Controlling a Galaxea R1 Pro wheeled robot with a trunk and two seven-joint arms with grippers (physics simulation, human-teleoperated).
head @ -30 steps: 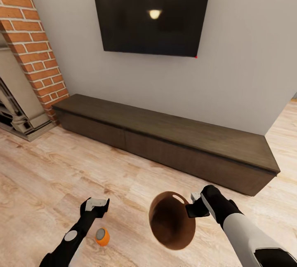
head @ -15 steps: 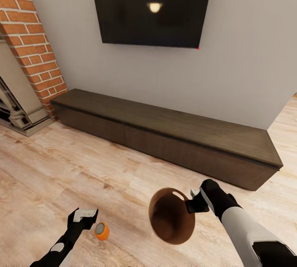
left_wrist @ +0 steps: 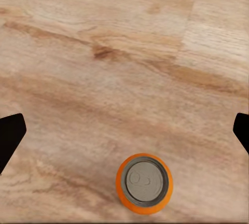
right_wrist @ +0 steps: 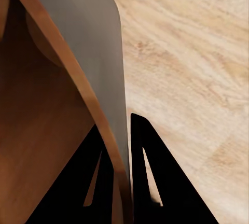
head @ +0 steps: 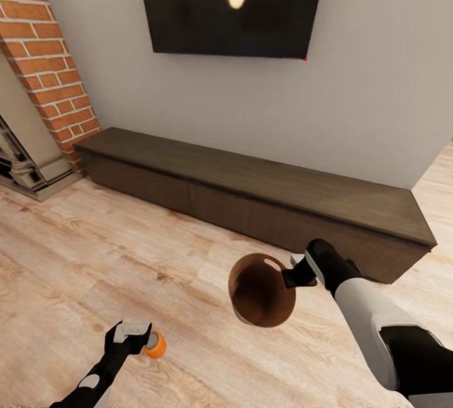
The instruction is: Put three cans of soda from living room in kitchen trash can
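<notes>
My right tool (head: 294,277) pinches the bin (head: 261,300) by its rim, my left tool (head: 134,334) spreads wide above the orange can (left_wrist: 143,183) on the floor (head: 94,257), nothing binned yet.

Bare floor (head: 126,257) lies open all around the can (head: 155,345); the cabinet (head: 264,197) and fireplace (head: 38,80) block passage well beyond it.
</notes>
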